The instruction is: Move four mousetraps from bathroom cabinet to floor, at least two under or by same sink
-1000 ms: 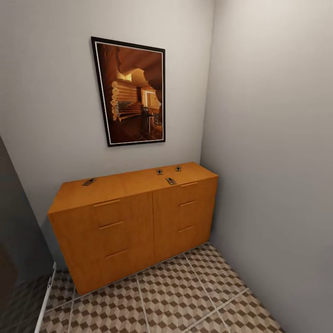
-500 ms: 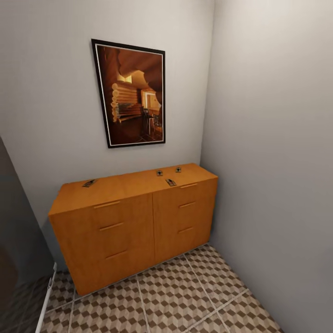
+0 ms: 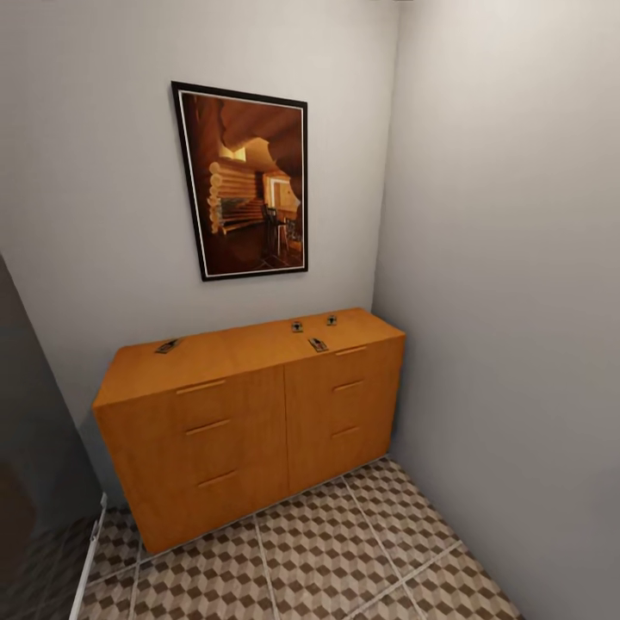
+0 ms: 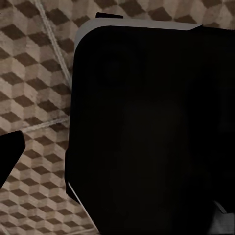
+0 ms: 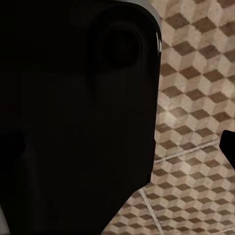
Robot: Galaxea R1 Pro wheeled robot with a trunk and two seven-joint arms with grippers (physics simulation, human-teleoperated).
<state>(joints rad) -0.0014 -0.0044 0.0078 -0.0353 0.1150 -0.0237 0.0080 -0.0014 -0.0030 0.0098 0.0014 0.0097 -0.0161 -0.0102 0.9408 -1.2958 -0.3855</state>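
Nothing moved: four mousetraps (image 3: pixel 318 344) lie atop the cabinet (image 3: pixel 250 422).

Framed pic (image 3: pixel 248 181) w/ black frame, log-cabin interior, hangs on grey wall (image 3: pixel 86 172). 2nd grey wall (image 3: pixel 508 258) meets it at corner.

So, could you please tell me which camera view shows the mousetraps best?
The head view: all four mousetraps lie on top of the cabinet, one apart toward its left end. Both wrist views look down at patterned floor tiles past dark robot parts, with no traps there.
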